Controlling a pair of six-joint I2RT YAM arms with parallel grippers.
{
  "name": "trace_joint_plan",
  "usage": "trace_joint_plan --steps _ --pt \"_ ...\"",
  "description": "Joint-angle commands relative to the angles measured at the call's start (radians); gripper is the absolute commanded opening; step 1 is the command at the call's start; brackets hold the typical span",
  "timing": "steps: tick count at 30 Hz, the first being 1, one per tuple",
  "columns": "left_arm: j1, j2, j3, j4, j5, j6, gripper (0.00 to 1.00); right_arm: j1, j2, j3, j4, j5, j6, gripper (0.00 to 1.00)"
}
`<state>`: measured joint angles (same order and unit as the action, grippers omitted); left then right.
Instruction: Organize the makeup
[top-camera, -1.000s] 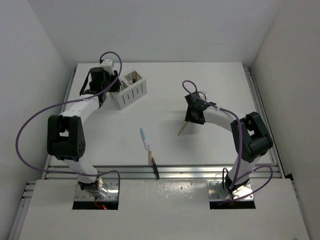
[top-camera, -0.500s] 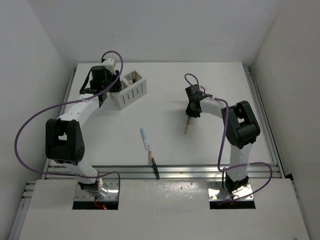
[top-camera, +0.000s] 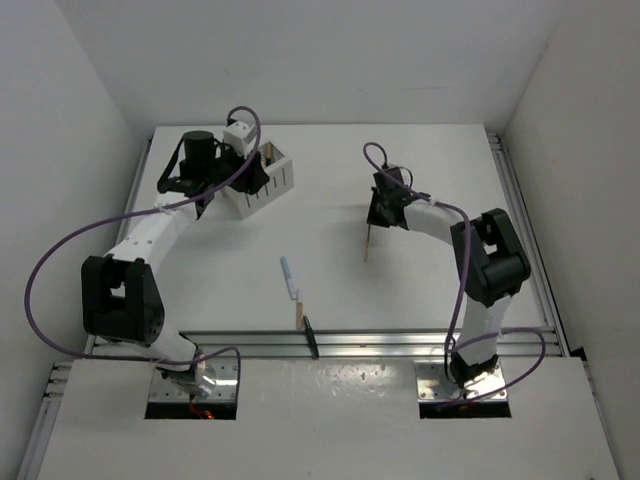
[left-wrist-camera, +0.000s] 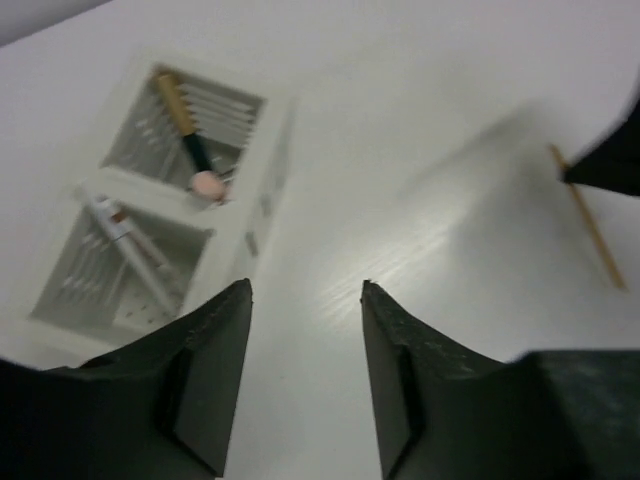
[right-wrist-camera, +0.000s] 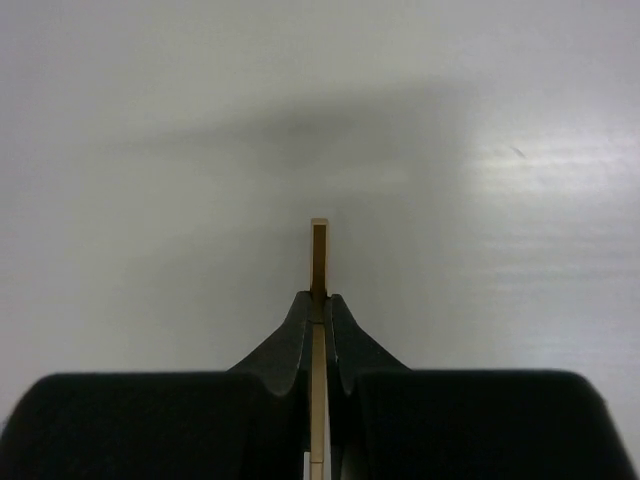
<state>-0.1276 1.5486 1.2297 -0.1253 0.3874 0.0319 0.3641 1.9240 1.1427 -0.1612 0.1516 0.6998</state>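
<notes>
Right hand (right-wrist-camera: 318, 308): pinching the tan stick (right-wrist-camera: 319, 250) by one end — I fear it swivels or drops.
Left hand (left-wrist-camera: 305, 300): half-spread, empty, near the box (left-wrist-camera: 262, 215).

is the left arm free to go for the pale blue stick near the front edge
Probably yes: the left gripper is open and empty by the white box, with nothing standing between it and the pale blue stick.
</notes>
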Motion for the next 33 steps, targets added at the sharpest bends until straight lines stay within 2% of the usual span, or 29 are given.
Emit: trace_joint_plan --steps 1,2,3,4,5,8,13,18,21,26,28,30,32,33 --pt "-0.014 -0.062 -0.005 -0.020 0.335 0.069 0.57 0.076 -0.175 0.049 0.327 -0.092 -0.186 0.01" --pt "-0.023 -0.062 -0.006 -0.020 0.423 0.069 0.60 0.088 -0.186 0.055 0.369 -0.136 -0.253 0.01" --pt "-0.023 -0.062 -0.015 -0.020 0.457 0.059 0.60 0.108 -0.200 0.064 0.405 -0.145 -0.266 0.01" --pt "-0.032 -0.062 -0.015 -0.020 0.487 0.059 0.63 0.155 -0.220 0.068 0.528 -0.212 -0.290 0.01" --pt "-0.043 -0.062 -0.015 -0.020 0.523 0.045 0.68 0.170 -0.226 0.068 0.566 -0.231 -0.292 0.01" --pt "-0.053 -0.062 -0.006 0.001 0.533 0.013 0.70 0.231 -0.227 0.071 0.719 -0.311 -0.264 0.01" --pt "-0.053 -0.071 -0.015 0.042 0.502 -0.044 0.70 0.309 -0.220 0.071 0.795 -0.337 -0.221 0.01" --pt "-0.053 -0.071 -0.047 0.099 0.515 -0.125 0.70 0.335 -0.191 0.083 0.862 -0.339 -0.165 0.01" --pt "-0.053 -0.081 -0.056 0.110 0.515 -0.136 0.66 0.346 -0.197 0.066 0.891 -0.333 -0.166 0.01" --pt "-0.033 -0.099 -0.076 0.099 0.630 -0.095 0.64 0.337 -0.217 0.020 0.884 -0.264 -0.195 0.01" --pt "-0.024 -0.099 -0.076 0.099 0.586 -0.095 0.60 0.332 -0.221 0.017 0.888 -0.267 -0.189 0.01" --pt "-0.024 -0.099 -0.076 0.131 0.559 -0.121 0.50 0.332 -0.221 0.020 0.893 -0.285 -0.183 0.01" --pt "-0.024 -0.099 -0.076 0.183 0.559 -0.148 0.36 0.337 -0.211 0.023 0.897 -0.314 -0.155 0.01" --pt "-0.024 -0.099 -0.076 0.184 0.559 -0.148 0.22 0.340 -0.209 0.009 0.907 -0.319 -0.151 0.01"
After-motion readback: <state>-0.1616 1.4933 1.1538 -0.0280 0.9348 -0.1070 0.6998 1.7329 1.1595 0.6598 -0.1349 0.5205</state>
